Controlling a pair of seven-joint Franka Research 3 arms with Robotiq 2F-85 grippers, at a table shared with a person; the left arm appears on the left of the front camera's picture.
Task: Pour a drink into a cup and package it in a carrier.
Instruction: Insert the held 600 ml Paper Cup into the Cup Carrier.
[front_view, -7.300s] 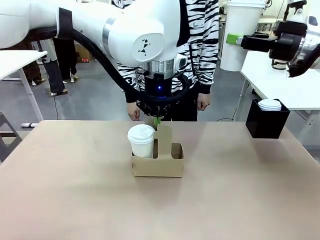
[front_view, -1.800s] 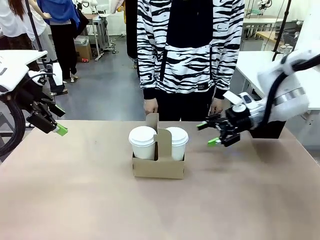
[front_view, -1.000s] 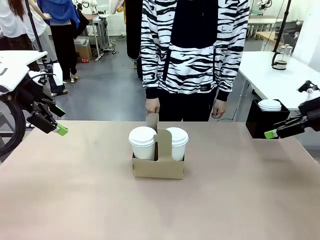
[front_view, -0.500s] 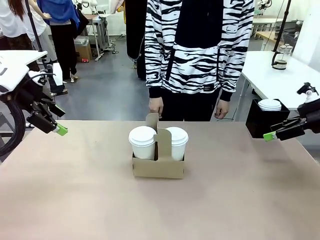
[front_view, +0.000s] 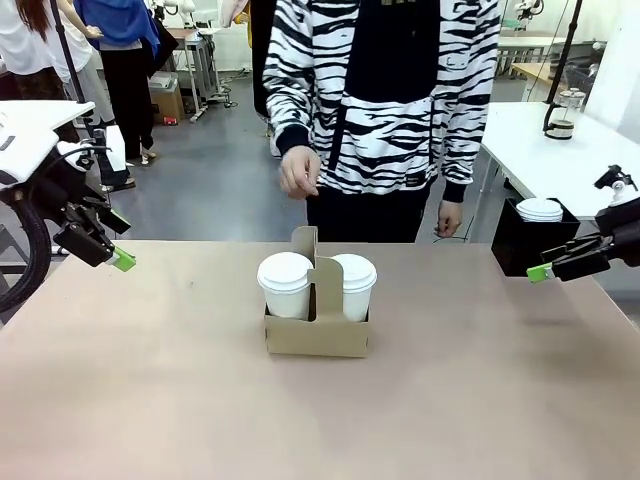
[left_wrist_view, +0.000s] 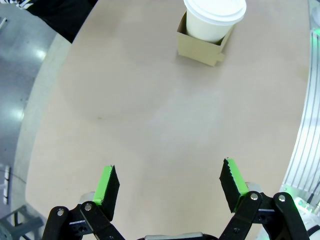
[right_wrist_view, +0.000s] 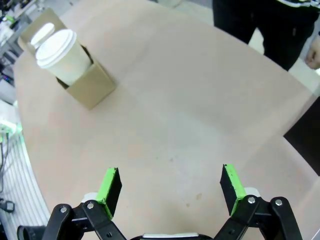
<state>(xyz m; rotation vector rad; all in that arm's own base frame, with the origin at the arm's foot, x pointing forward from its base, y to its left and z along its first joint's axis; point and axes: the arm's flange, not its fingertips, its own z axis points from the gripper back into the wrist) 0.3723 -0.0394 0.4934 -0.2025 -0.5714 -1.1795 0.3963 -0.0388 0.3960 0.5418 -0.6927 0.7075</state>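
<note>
Cups (front_view: 285, 285) with lids sit in both slots of the carrier (front_view: 316, 334), well ahead of each end effector, so the packing looks done. The left end effector (left_wrist_view: 169, 187) and the right end effector (right_wrist_view: 170, 190) hang at opposite counter edges, fingers apart and empty, likely clearing the way for the person's hand (front_view: 299, 174). The tan counter (front_view: 160, 400) is bare around the carrier; a black box (front_view: 530, 245) of lids stands near the right one.

The carrier (front_view: 316, 335) is matt brown cardboard. The cup (front_view: 285, 286) is white paper with a smooth plastic lid. The bench (front_view: 320, 420) has a matt beige surface.
</note>
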